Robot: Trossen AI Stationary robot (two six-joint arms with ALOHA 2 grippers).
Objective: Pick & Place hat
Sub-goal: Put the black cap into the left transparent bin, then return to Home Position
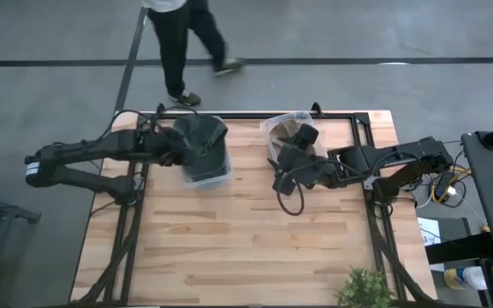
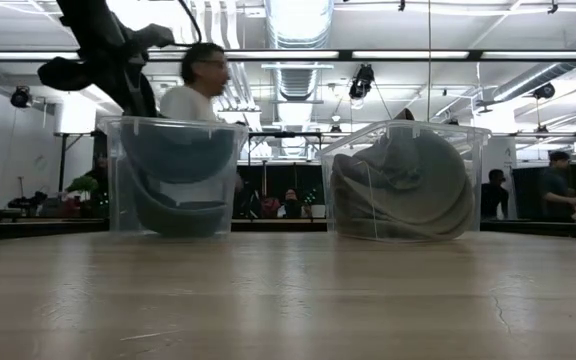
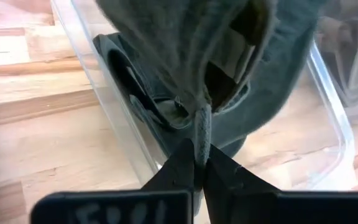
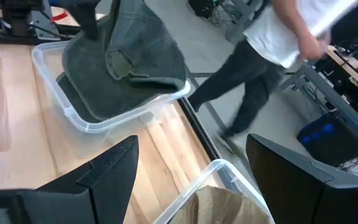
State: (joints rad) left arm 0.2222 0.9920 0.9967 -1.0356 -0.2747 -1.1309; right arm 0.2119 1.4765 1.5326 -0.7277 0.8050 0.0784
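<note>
A dark grey-green hat hangs over the left clear bin, held by my left gripper, which is shut on it at the bin's left side. A second dark hat lies inside that bin, on its floor. In the low view the left bin shows the dark hats behind its wall. The right clear bin holds grey and tan hats. My right gripper is open and hovers at the right bin's near side, touching nothing. My left gripper pinches a narrow edge of the hat between its two fingers; brim or back band, I cannot tell. The edge is a single thin strip. The hat's body spreads out beyond the fingertips over the bin's opening; whether it rests on the bin cannot be told.
A person walks past the table's far edge and shows behind the bins in the low view. A green plant stands at the near right corner. A black cable loop hangs below the right arm. The near half of the table is bare wood.
</note>
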